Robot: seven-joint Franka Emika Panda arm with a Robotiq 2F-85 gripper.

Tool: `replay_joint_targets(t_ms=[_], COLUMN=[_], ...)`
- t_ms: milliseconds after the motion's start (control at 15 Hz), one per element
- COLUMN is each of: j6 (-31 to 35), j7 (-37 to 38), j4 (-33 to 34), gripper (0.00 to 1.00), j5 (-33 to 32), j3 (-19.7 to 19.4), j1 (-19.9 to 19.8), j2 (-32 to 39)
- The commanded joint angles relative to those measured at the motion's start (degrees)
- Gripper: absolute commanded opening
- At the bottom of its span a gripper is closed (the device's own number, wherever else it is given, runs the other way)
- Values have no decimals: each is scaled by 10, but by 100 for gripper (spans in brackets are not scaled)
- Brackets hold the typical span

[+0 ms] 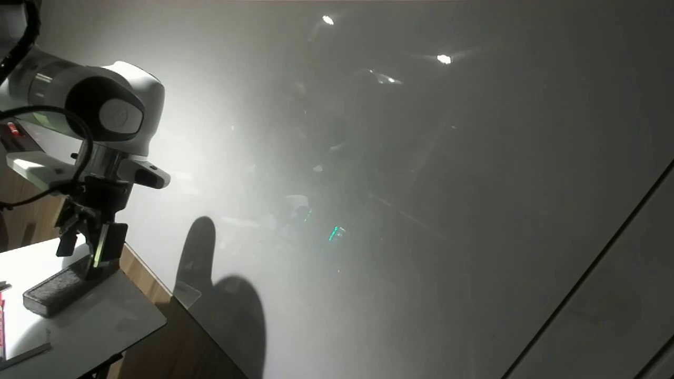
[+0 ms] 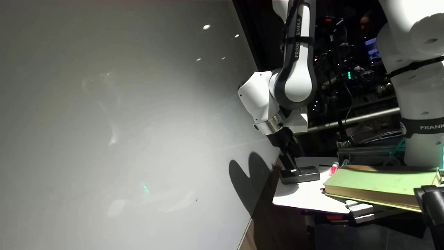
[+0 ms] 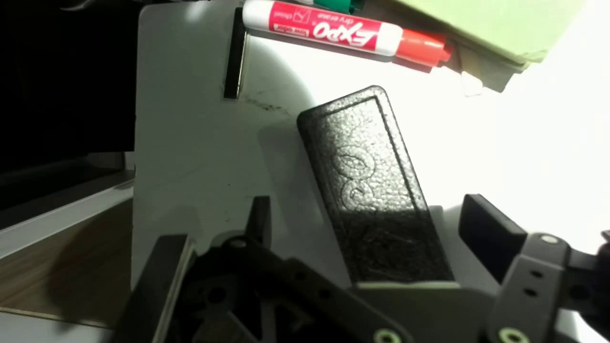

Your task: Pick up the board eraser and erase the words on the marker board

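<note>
Black board eraser (image 3: pixel 367 171), one, on white tabletop (image 3: pixel 200 138), partly under one gripper (image 1: pixel 87 255), jaws parted; we count one red marker (image 3: pixel 333 28), one green book (image 2: pixel 378 180), one glossy marker board (image 1: pixel 395 184); room (image 2: pixel 326 69) beyond, dark.

board eraser (image 3: pixel 371 190) | black, flat on tabletop (image 3: pixel 190 119) | marker board (image 1: pixel 421 184) | glossy

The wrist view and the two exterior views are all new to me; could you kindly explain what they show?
The machine is a white robot arm ending in a pincer. Both exterior views, taken from outside the machine, show it near a large marker board. The wrist view is taken from the arm's own wrist, looking down on a white tabletop. There lie the dark board eraser and a red marker. The pincer's jaws stand open on either side of the eraser, with nothing gripped.
</note>
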Motion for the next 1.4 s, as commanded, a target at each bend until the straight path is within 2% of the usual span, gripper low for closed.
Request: replay_joint_targets(t_ms=[0,667,733,1000,1067,1133,1200,1333], j6=[15,63,68,85,89,92,93,96], j7=[-7,-18,-20,-24,-25,-23,-23,-21], j4=[0,-2,-2,-1,0,1,1,2], gripper=[100,100,81,51,52,65,81,87], j5=[-8,-19,-21,-37,-44,-52,-59,-68], j3=[-10,5,4,1,0,-1,-2,-4], j1=[-1,17,15,11,10,8,8,7], j2=[0,-9,-8,-4,-1,3,6,12])
